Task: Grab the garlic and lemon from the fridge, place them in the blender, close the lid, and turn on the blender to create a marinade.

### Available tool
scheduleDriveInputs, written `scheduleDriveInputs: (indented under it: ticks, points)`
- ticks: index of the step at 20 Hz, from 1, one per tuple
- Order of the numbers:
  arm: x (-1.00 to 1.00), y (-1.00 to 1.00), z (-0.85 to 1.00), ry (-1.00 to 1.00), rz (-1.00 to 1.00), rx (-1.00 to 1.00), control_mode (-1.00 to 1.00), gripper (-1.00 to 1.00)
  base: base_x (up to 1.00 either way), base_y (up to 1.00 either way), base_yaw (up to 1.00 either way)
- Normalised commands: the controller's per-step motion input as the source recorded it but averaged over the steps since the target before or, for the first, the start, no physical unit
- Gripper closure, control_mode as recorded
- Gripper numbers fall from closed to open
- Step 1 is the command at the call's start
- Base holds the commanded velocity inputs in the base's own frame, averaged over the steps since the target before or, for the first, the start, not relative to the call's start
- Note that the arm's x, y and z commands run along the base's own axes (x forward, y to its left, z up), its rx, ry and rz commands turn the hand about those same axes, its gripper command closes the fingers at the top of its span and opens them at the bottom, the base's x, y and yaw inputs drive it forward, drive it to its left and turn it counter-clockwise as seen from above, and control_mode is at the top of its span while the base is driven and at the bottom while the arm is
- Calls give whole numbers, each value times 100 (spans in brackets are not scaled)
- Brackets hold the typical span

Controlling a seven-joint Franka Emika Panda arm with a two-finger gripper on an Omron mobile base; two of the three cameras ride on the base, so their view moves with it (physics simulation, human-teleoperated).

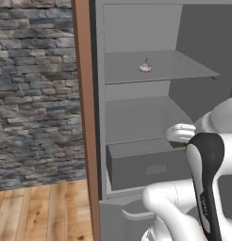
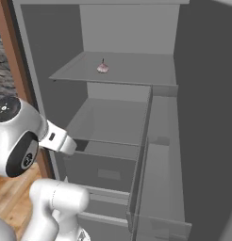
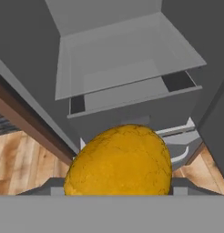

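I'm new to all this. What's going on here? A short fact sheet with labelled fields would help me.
place: open fridge with grey shelves and a drawer
garlic: garlic sits on the upper shelf, untouched
lemon: lemon is between the fingers, close to the hand camera, in front of the fridge
gripper: closed on the lemon
still to do: fetch the garlic; nothing has reached the blender yet

Bkgd: rough stone wall (image 1: 35, 89) in grey/brown blocks fills the left side, running down to a wood plank floor (image 1: 42, 212), warm orange-brown, boards w/ visible seams. Same planks show at bottom corners in hand view, both sides. A sliver of the stone wall sits at far left in right base view. Light even, soft, no hard shadows.
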Motion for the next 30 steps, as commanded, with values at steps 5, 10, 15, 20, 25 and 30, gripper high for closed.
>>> scheduleDriveInputs:
  ticks: [5,10,15,20,25,30]
  points:
    - [-44,18,0,0,5,0,-100,100,0,0,0]
    - [-6,1,0,0,0,0,100,100,-15,4,1]
    - [0,0,0,0,0,0,100,100,-87,37,1]
    - [0,0,0,0,0,0,100,100,-67,49,0]
    - [0,0,0,0,0,0,100,100,-61,60,0]
    - [0,0,0,0,0,0,100,100,-67,54,-31]
